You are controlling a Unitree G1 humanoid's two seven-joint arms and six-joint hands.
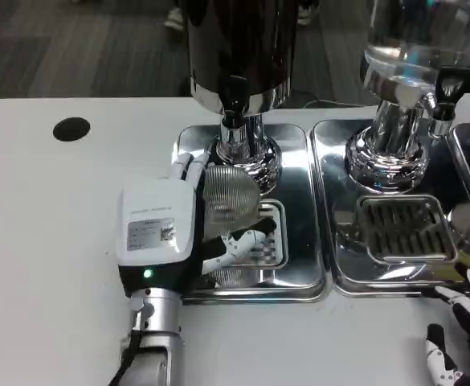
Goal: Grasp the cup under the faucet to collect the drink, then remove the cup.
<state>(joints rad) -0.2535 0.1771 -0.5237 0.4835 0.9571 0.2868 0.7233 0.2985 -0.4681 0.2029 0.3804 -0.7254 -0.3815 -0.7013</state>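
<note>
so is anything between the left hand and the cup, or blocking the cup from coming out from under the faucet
Nothing visible. The left hand is around but not yet closed on the ribbed clear cup, which sits under the dark dispenser's faucet over the drip tray. The table to the hand's left looks free for pulling the cup away.

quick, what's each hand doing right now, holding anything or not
Left hand: not holding yet, fingers around the ribbed clear cup under the dark dispenser's faucet.
Right hand: holding nothing, fingers apart at the table's near right edge.
</note>
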